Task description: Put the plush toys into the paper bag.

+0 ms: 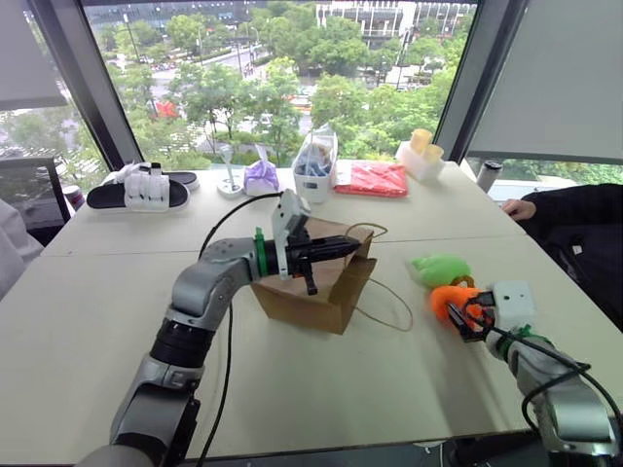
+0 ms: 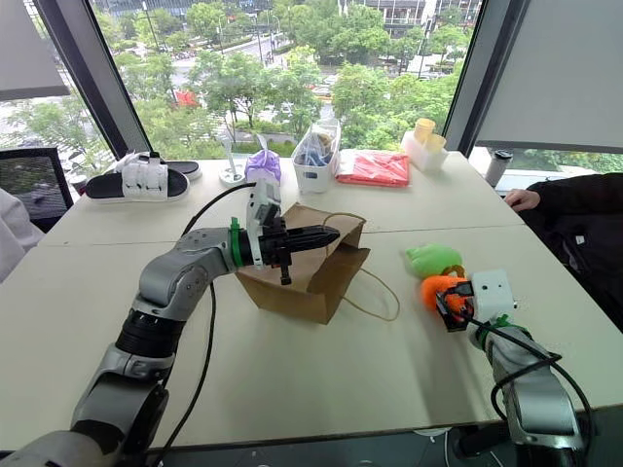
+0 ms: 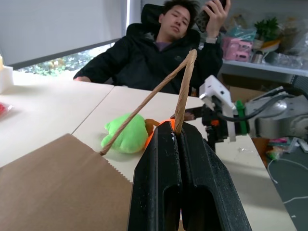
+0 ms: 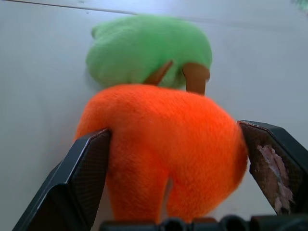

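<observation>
Neither plush is lying in the paper bag [image 1: 321, 282] yet: the left gripper [image 1: 341, 251] is pinching its handle, while the right gripper [image 1: 465, 319], at four o'clock, is straddling the orange plush [image 1: 450, 300] wide-jawed, beside the green plush [image 1: 440, 269].

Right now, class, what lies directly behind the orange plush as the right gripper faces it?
The green plush lies right behind the orange plush, against it. Its lower part is hidden by the orange one.
</observation>
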